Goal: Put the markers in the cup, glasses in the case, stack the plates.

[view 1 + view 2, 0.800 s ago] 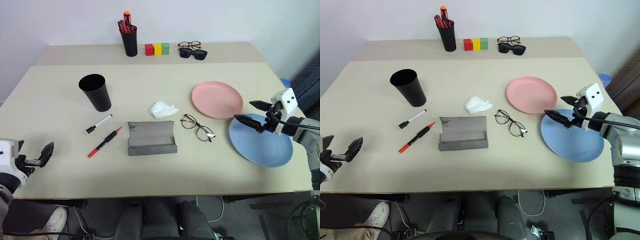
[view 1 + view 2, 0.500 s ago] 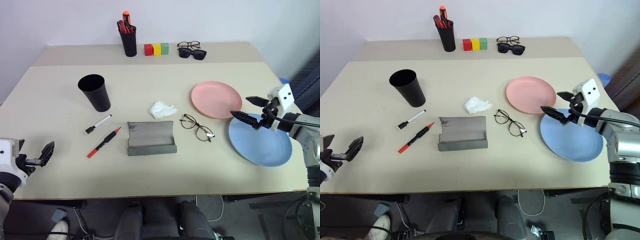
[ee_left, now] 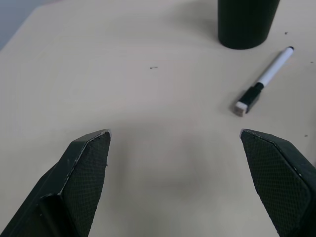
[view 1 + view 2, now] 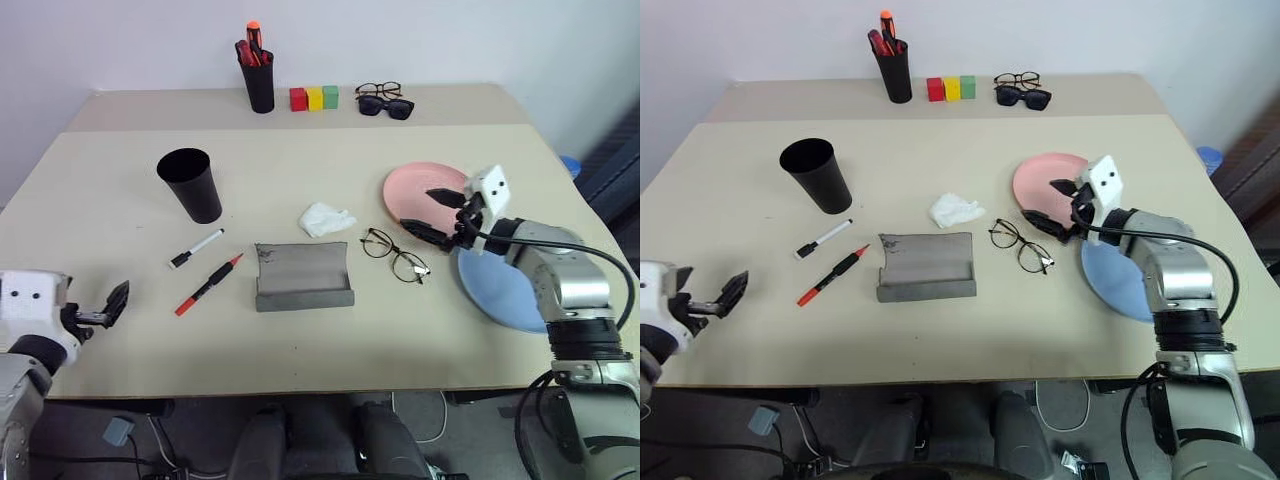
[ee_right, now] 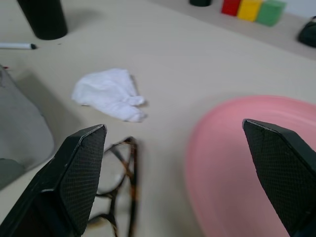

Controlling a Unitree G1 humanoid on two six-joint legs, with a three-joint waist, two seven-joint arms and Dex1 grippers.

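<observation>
On a beige desk [image 4: 120, 250], the right gripper [image 4: 437, 214] hangs with its fingers spread wide and empty over the near edge of the pink plate [image 4: 420, 186], just beside the glasses [image 4: 395, 254], which lie lenses-up between the grey case [image 4: 303, 275] and the blue plate [image 4: 500, 290]. The wire frame looks light, thin and easily bent, so the safest hold is probably across the bridge or one rim rather than on a lens or a folded temple; its long axis runs diagonally, from the far left toward the near right as the head camera sees it. The case lies open with its flap up and its long side across the desk, a soft felt-like pocket that may shift when something is pushed into it. The pink plate sits touching or slightly overlapping the blue one's far rim; both are shallow, rigid and likely slick plastic, best pinched at the rim. The white marker [image 4: 196, 248] and the red marker [image 4: 208, 285] lie side by side near the black cup [image 4: 190, 184], both angled from near left to far right; they are light, smooth and apt to roll, and want gripping mid-barrel. The cup stands upright, mouth up. The left gripper [image 4: 105, 306] is starting to move at the desk's near-left edge, fingers likewise parted, holding nothing. A crumpled white tissue [image 4: 325, 218] rests just beyond the case's far edge.
</observation>
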